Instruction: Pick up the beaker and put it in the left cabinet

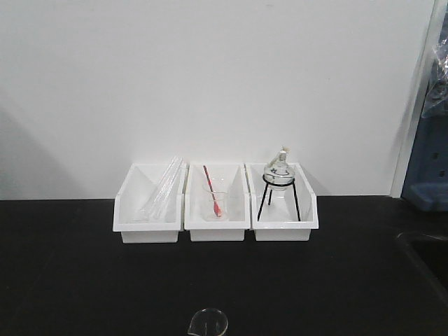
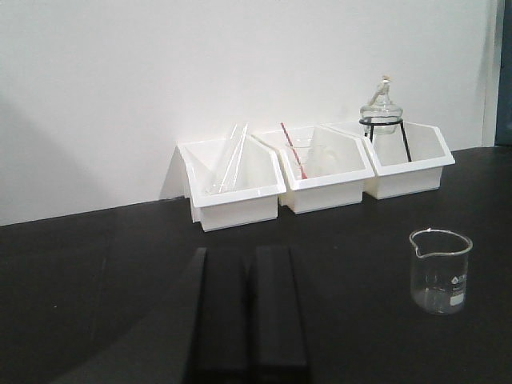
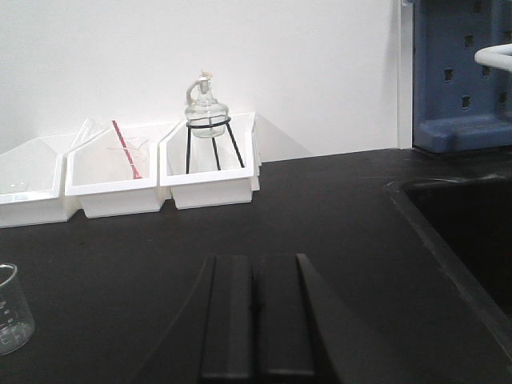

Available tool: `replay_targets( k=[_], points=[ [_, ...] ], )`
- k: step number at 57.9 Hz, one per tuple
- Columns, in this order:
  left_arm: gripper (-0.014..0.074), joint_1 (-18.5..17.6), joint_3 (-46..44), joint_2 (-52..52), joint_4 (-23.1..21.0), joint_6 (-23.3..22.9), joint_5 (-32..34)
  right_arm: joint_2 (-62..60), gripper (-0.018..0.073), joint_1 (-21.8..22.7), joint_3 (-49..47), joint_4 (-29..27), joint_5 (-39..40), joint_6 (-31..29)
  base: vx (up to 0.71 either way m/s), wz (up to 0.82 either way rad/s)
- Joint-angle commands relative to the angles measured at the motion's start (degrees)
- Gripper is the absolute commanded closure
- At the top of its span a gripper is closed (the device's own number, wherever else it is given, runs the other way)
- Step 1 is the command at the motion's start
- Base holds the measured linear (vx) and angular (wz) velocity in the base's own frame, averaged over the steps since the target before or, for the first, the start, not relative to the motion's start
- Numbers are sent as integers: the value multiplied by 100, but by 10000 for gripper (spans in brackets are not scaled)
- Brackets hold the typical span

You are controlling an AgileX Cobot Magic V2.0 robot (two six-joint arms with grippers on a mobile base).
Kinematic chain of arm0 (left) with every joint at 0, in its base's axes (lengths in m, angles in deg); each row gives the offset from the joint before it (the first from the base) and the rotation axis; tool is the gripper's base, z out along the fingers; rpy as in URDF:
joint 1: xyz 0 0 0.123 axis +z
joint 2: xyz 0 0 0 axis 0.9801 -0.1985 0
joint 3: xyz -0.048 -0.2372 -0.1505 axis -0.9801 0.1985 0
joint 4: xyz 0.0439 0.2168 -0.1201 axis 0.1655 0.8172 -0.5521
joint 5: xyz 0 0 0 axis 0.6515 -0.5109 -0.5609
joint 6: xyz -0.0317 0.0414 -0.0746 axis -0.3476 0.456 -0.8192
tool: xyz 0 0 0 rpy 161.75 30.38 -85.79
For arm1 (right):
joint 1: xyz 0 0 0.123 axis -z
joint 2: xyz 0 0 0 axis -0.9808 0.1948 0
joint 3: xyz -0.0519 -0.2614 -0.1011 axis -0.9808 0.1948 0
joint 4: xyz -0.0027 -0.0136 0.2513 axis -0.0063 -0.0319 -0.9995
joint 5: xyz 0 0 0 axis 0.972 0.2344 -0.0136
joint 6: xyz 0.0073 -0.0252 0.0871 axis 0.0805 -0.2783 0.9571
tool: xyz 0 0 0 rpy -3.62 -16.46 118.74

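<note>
The clear glass beaker (image 2: 440, 270) with a spout and white marks stands upright on the black table. It lies to the right of my left gripper (image 2: 250, 254), well apart from it. Its rim shows at the bottom edge of the front view (image 1: 208, 323), and its side shows at the left edge of the right wrist view (image 3: 11, 310). My left gripper is shut and empty. My right gripper (image 3: 257, 264) is shut and empty, with the beaker far to its left. The left cabinet is out of view.
Three white bins stand against the wall: one with glass tubes (image 1: 149, 203), one with a small beaker and red-tipped tool (image 1: 217, 201), one with a flask on a black tripod (image 1: 281, 199). A black sink (image 3: 460, 220) and blue rack (image 3: 464, 72) lie at the right.
</note>
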Motion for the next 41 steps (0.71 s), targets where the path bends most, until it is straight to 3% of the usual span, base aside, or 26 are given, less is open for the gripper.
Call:
replay_targets(
  k=[1,25,34,41],
  points=[
    [596,-32,94,102,-47,-19,483,-85,565,22,38,14,469,10,0,0],
    [596,-32,94,102,-47,-19,483,-85,565,22,38,14,500,10,0,0],
    [596,-32,94,102,-47,-19,483,-85,565,22,-2,15,1453,-55,0,0],
    [596,-32,94,102,-47,-19,483,67,565,22,-462,15,1561,-189,0,0]
  ],
)
